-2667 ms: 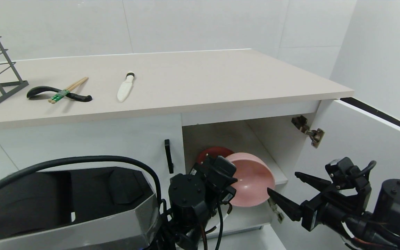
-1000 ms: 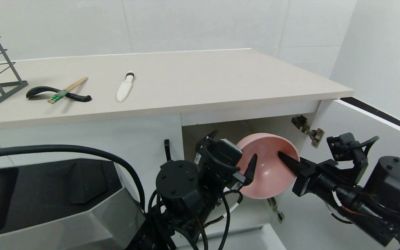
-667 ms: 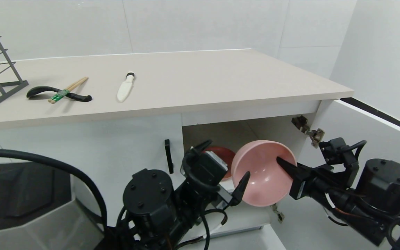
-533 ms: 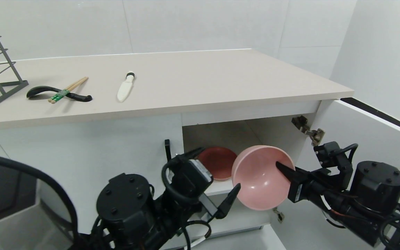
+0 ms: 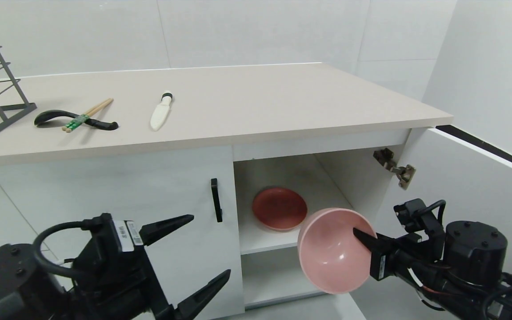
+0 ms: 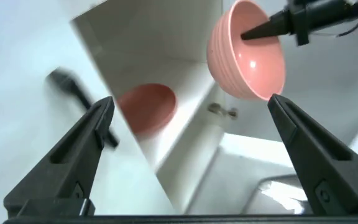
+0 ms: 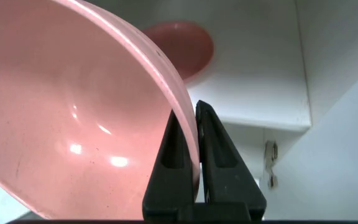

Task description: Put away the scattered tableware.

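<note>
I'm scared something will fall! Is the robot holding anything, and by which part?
The right claw pinches the pink bowl by its rim, one finger inside and one outside. The left claw is open and holds nothing.

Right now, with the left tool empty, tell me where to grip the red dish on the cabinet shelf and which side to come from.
Take the red dish by its near rim, coming straight in through the open front of the cabinet. It lies flat, mouth up, on the shelf, so one finger can probably go inside the rim and one outside.
</note>
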